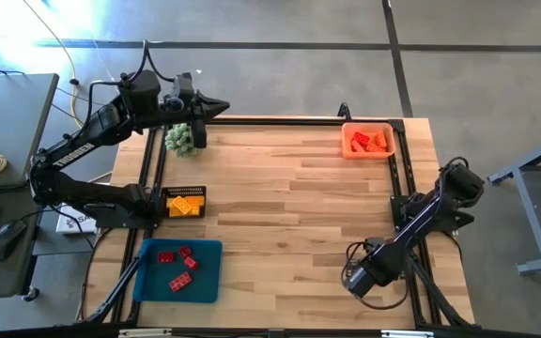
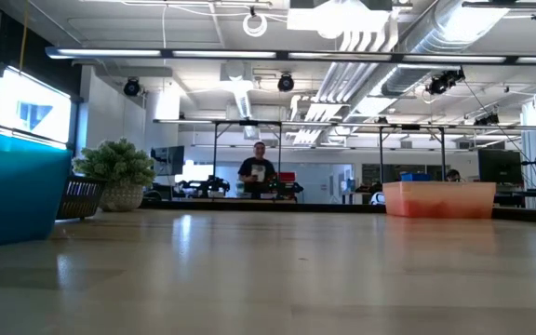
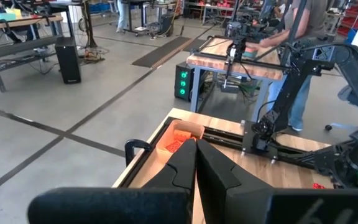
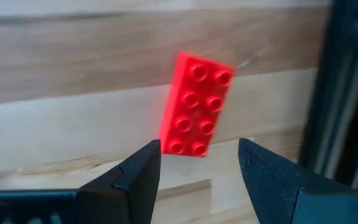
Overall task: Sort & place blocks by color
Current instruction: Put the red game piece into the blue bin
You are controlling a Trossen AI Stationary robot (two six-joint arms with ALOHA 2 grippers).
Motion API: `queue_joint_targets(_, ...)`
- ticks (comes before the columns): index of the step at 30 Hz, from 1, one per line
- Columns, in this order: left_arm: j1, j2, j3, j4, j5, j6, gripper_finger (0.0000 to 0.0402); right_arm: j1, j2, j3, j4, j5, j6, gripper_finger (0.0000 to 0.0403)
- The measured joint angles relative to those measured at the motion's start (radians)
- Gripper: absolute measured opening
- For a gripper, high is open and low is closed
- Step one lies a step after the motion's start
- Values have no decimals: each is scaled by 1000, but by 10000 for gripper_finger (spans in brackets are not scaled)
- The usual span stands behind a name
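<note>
A red two-by-four block [image 4: 197,106] lies flat on the wooden table, studs up, near the right frame rail. My right gripper [image 4: 199,148] hangs over it, open, pointing down, its fingertips on either side of the block's near end without touching. In the high view that gripper [image 1: 355,278] is at the table's near right and hides the block. Red blocks [image 1: 177,265] lie in the blue tray [image 1: 205,282], yellow ones [image 1: 184,203] in a black basket, orange ones [image 1: 369,141] in the orange tray [image 1: 349,150]. My left gripper [image 1: 222,107] waits shut above the far left edge.
A green spiky plant ball [image 1: 182,139] stands at the far left, below my left arm. Black frame rails [image 1: 400,188] run along the table's edges. The middle of the table [image 1: 289,216] is bare wood. People stand at benches in the room beyond.
</note>
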Motion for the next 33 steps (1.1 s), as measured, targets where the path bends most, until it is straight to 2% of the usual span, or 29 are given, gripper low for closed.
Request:
queue_joint_targets(9, 0, 1, 0, 20, -1, 0, 0, 2, 0, -103, 119, -20, 1, 202)
queue_joint_targets(17, 0, 10, 0, 41, -3, 0, 0, 0, -10, -218, 362, -27, 2, 198)
queue_joint_targets(20, 0, 21, 0, 41, -3, -1, 0, -8, -6, -213, 360, -30, -3, 175)
queue_joint_targets(24, 0, 43, 0, 39, -3, -24, 0, -21, -4, -196, 361, -36, -13, 113)
queue_joint_targets(26, 0, 58, 0, 39, -2, -29, 0, -32, -2, -184, 372, -35, -19, 111)
queue_joint_targets(29, 0, 83, 0, 36, 0, -29, 0, -49, 0, -163, 373, 19, -30, 111)
queue_joint_targets(33, 0, 106, 0, 37, 1, -30, 1, -79, 2, -129, 372, 145, -61, 111)
